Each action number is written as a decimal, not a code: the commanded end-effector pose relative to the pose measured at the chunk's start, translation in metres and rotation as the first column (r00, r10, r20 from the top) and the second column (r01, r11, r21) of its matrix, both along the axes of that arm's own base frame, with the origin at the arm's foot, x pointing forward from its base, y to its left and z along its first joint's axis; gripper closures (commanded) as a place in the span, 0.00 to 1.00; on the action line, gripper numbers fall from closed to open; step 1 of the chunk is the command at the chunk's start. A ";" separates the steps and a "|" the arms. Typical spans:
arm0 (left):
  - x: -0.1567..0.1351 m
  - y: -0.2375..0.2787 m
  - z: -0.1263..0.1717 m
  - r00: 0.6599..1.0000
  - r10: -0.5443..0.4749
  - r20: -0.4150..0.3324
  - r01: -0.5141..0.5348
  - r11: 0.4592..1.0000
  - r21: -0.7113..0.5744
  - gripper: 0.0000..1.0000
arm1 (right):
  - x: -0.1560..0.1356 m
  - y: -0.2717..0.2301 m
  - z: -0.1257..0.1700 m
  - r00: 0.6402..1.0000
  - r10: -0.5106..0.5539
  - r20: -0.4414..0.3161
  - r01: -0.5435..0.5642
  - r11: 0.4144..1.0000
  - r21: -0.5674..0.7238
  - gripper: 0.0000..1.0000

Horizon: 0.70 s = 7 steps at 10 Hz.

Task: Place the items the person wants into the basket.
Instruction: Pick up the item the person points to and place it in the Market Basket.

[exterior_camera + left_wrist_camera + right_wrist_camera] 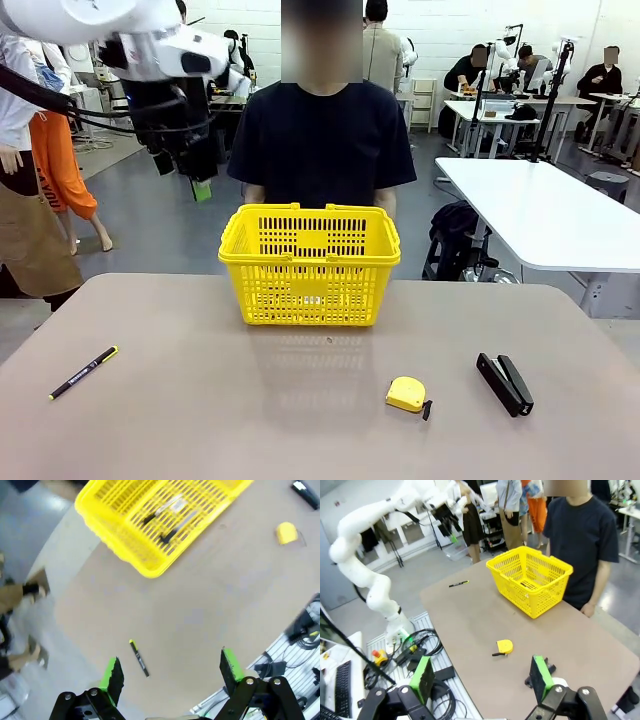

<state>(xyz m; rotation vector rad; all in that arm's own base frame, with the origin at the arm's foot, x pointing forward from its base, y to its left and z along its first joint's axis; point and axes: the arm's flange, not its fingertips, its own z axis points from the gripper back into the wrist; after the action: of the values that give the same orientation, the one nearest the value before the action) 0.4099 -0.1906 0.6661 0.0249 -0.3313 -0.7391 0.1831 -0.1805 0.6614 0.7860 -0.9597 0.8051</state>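
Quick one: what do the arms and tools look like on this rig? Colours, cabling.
Left arm: glossy white rounded links, with a black cable bundle running alongside. Left tool and right tool: black linkage fingers with silver pivot bolts, tipped with bright green pads.

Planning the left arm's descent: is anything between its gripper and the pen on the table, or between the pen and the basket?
Nothing visible. The left gripper hangs open above the pen, and bare table lies between pen and basket.

You will find no print you can read here: the white lettering along the thin black pen with yellow accents [84,372] is too small.
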 end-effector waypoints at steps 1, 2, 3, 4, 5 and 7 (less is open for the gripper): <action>-0.065 0.082 0.029 0.987 -0.147 0.067 0.159 0.957 -0.242 0.00 | 0.001 0.000 0.002 1.000 0.012 0.020 -0.013 1.000 0.017 0.00; -0.092 0.123 0.040 0.974 -0.182 0.133 0.215 0.926 -0.309 0.00 | 0.001 0.000 0.002 1.000 0.012 0.020 -0.013 1.000 0.017 0.00; -0.106 0.174 0.046 0.961 -0.228 0.159 0.275 0.865 -0.420 0.00 | 0.001 0.000 0.002 1.000 0.012 0.020 -0.013 1.000 0.017 0.00; -0.111 0.217 0.038 0.945 -0.295 0.143 0.324 0.770 -0.549 0.00 | 0.001 0.000 0.002 1.000 0.012 0.020 -0.013 1.000 0.017 0.00; -0.104 0.255 0.028 0.921 -0.354 0.165 0.373 0.668 -0.644 0.00 | 0.001 0.000 0.002 1.000 0.012 0.020 -0.013 1.000 0.017 0.00; -0.108 0.293 -0.007 0.907 -0.345 0.242 0.411 0.598 -0.688 0.00 | 0.001 0.000 0.002 1.000 0.012 0.020 -0.013 1.000 0.017 0.00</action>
<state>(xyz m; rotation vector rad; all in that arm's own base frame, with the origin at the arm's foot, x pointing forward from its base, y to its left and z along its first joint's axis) 0.2892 0.1112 0.6699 -0.7831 -0.7435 -0.9828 0.1826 -0.1812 0.6613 0.7852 -0.9598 0.8026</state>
